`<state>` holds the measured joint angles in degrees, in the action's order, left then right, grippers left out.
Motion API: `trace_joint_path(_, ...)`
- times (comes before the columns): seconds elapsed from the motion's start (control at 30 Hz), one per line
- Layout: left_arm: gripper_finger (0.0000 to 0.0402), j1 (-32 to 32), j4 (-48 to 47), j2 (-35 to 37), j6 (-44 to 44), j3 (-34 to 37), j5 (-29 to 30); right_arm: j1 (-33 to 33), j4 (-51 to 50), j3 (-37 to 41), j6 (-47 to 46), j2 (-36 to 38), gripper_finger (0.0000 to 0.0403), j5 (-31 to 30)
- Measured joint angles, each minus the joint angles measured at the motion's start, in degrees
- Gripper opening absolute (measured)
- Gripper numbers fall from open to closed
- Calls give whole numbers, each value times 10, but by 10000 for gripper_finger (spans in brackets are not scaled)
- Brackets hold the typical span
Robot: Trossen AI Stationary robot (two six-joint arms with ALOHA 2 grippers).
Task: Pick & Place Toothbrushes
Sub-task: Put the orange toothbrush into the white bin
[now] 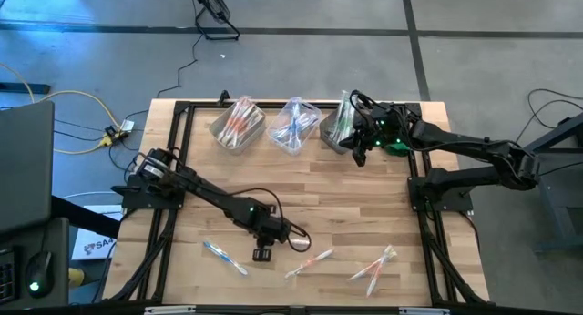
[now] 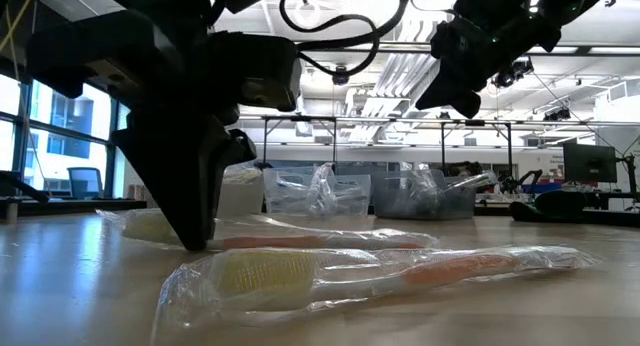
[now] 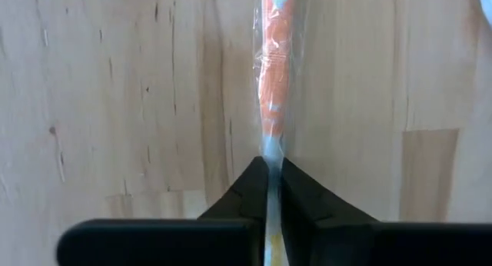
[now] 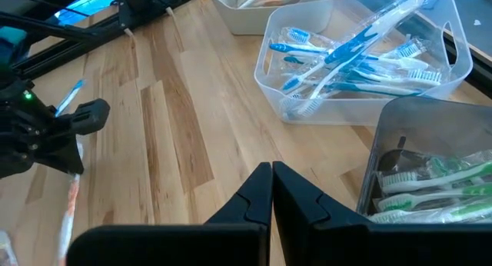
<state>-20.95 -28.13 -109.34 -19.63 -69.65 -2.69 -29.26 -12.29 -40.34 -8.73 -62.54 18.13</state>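
Observation:
My left gripper [image 1: 263, 253] stands near the table's near edge, pointing steeply down and shut on an orange-handled toothbrush [image 3: 273, 81] in a clear wrapper. That toothbrush lies flat on the wood [image 2: 300, 241]; in the high view the arm hides most of it. Other wrapped toothbrushes lie loose nearby: a blue one [image 1: 223, 258], an orange one [image 1: 310, 263] and a small bunch [image 1: 373, 265]. My right gripper [image 4: 271, 167] hangs shut with nothing in it, above the far right of the table beside the bins [image 1: 362, 154]. My left gripper pinches the wrapped toothbrush between its two fingers at the white neck [image 3: 270, 147], just short of the orange handle. The fingers [image 2: 197, 236] come from above, slanting steeply down. The toothbrush lies flat on the table, and its handle runs on ahead of the fingers.
Three bins stand in a row at the far edge: one with orange brushes [image 1: 239, 124], one with blue brushes [image 4: 361, 58], one with green brushes [image 4: 430, 181]. Bare wood lies between the bins and the loose brushes. A black frame [image 1: 178, 169] borders the table.

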Motion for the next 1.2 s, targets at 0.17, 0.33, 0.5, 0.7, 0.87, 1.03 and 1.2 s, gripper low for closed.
trace_joint_path(0.17,9,0,1,0,-43,0,-16,0,0,0,0,0,5,0)
trace_joint_path(0.33,6,0,-2,1,-81,0,-24,0,0,0,0,0,5,0)
trace_joint_path(0.5,3,0,-2,1,-108,0,-33,0,-4,0,0,0,5,0)
trace_joint_path(0.7,1,0,1,5,-155,0,-41,0,-16,0,15,0,5,0)
trace_joint_path(0.87,1,-1,9,12,-182,-8,-38,0,-23,0,37,0,5,0)
trace_joint_path(1.03,0,6,-12,13,-181,-47,3,0,-35,0,45,0,5,0)
trace_joint_path(1.2,0,36,-112,14,-159,-109,44,0,-43,0,45,0,5,0)
